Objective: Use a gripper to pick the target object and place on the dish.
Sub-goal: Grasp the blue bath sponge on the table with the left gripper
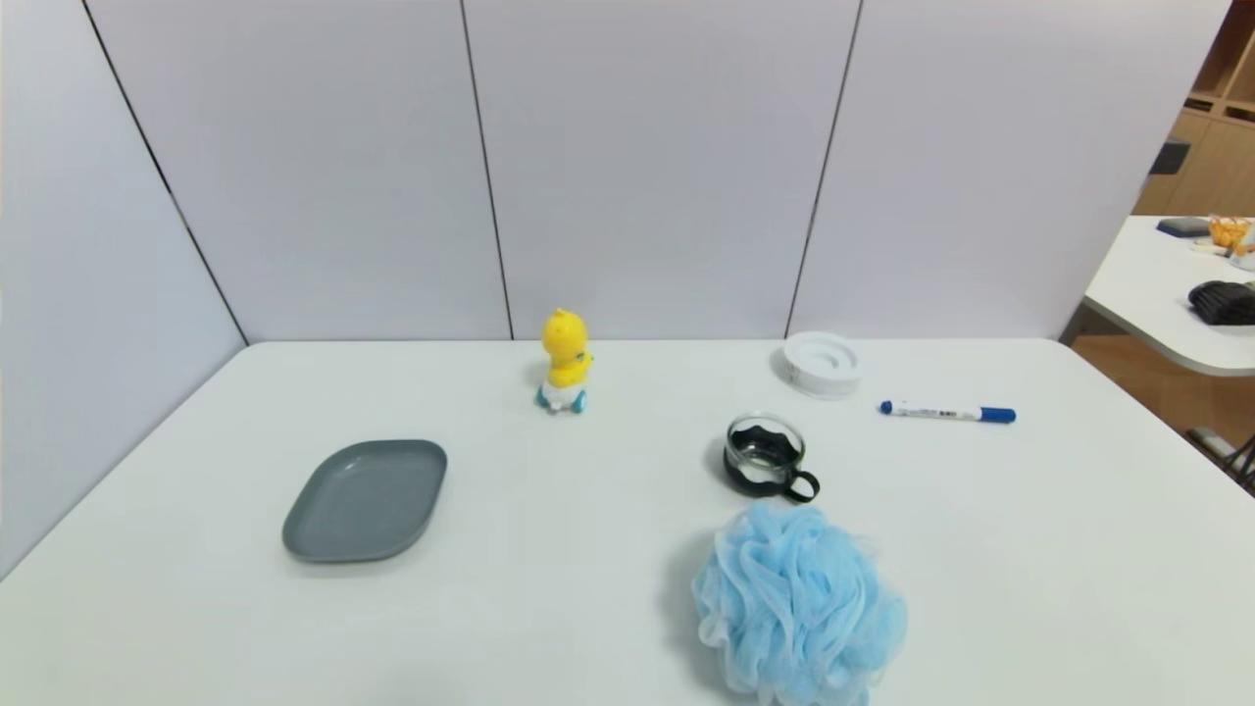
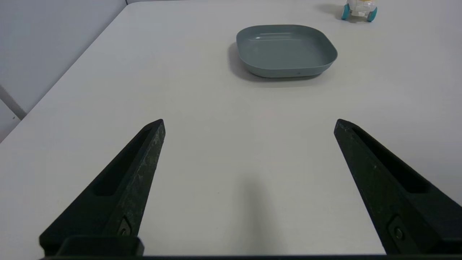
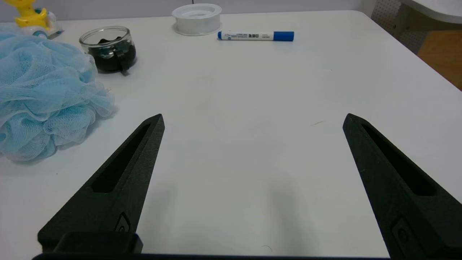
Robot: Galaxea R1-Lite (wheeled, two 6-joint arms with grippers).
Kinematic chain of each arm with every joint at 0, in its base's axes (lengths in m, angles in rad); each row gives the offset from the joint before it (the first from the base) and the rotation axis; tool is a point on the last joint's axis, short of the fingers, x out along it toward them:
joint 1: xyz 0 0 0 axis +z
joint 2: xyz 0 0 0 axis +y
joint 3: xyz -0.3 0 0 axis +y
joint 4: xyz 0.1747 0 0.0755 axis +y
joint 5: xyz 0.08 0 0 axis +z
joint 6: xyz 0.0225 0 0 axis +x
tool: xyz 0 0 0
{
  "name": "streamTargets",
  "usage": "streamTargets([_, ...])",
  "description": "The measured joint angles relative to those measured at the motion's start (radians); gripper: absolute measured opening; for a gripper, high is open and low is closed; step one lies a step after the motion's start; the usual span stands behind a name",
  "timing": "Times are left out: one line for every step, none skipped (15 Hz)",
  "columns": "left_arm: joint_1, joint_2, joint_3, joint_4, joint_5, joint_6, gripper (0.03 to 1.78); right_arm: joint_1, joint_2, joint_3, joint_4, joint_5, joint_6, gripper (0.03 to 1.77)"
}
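The light blue mesh bath pouf (image 1: 799, 608) lies near the table's front edge, right of centre; it also fills one side of the right wrist view (image 3: 43, 97). The dark grey dish (image 1: 365, 500) rests empty at the left, and is seen ahead in the left wrist view (image 2: 287, 50). Neither arm shows in the head view. My left gripper (image 2: 249, 122) is open over bare table, short of the dish. My right gripper (image 3: 252, 117) is open too, with nothing between its fingers, beside the pouf and apart from it.
A glass cup with black handle (image 1: 767, 457) stands just behind the pouf. A yellow duck toy (image 1: 565, 361), a white ring disc (image 1: 822, 363) and a blue marker (image 1: 947, 413) lie toward the back. Grey partition walls close the back and left. Another table (image 1: 1167, 294) is at right.
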State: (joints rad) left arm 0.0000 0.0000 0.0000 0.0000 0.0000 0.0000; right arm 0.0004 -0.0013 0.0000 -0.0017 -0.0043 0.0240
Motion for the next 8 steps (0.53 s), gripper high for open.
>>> streamTargets([0.0, 0.0, 0.0, 0.0, 0.0, 0.0, 1.69, 0.0, 0.0, 0.0, 0.0, 0.0, 0.0, 1.71])
streamTargets([0.0, 0.0, 0.0, 0.0, 0.0, 0.0, 1.69, 0.0, 0.0, 0.0, 0.0, 0.0, 0.0, 1.71])
streamTargets([0.0, 0.0, 0.0, 0.0, 0.0, 0.0, 1.69, 0.0, 0.0, 0.0, 0.001, 0.0, 0.0, 1.71])
streamTargets([0.0, 0.0, 0.0, 0.0, 0.0, 0.0, 1.69, 0.0, 0.0, 0.0, 0.0, 0.0, 0.0, 1.71])
streamTargets([0.0, 0.0, 0.0, 0.0, 0.0, 0.0, 1.69, 0.0, 0.0, 0.0, 0.0, 0.0, 0.0, 1.71])
streamTargets([0.0, 0.0, 0.0, 0.0, 0.0, 0.0, 1.69, 0.0, 0.0, 0.0, 0.001, 0.0, 0.001, 1.71])
streamTargets([0.0, 0.0, 0.0, 0.0, 0.0, 0.0, 1.69, 0.0, 0.0, 0.0, 0.0, 0.0, 0.0, 1.71])
streamTargets([0.0, 0.0, 0.0, 0.0, 0.0, 0.0, 1.69, 0.0, 0.0, 0.0, 0.0, 0.0, 0.0, 1.71])
